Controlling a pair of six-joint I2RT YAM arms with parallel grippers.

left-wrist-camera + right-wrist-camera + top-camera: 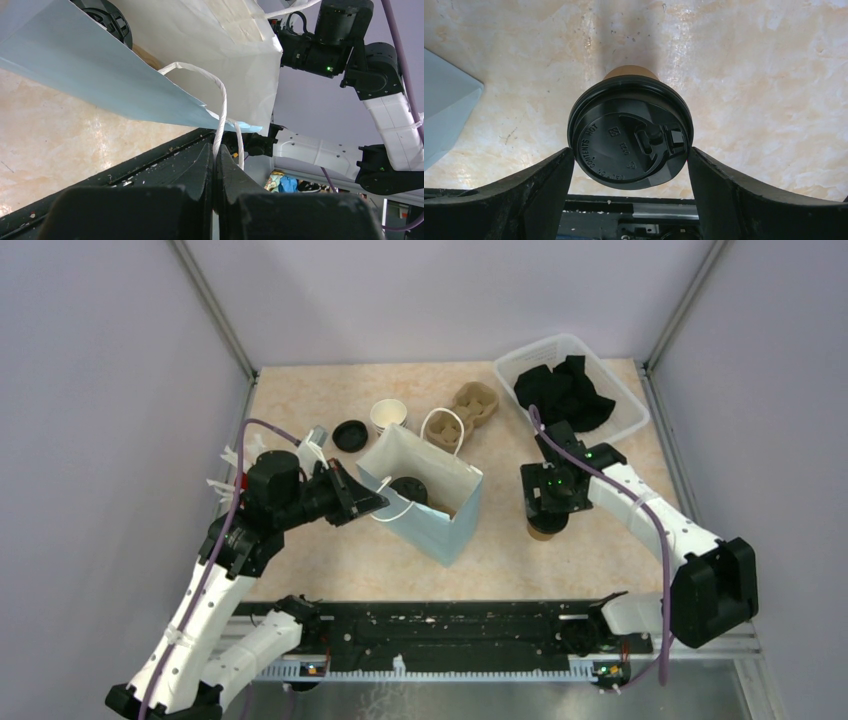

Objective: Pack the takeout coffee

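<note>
Right wrist: lidded cup [624,135] upright between right gripper [629,149] fingers, which flank it closely; grip unclear. Left gripper [215,150] clamped on bag handle [222,100]; second cup [408,488] inside bag [445,510], just ahead.

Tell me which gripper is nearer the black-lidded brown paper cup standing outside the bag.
Right. The right gripper straddles that cup, a finger either side of its lid. The left gripper is across the light-blue paper bag, shut on its white twisted handle.
</note>
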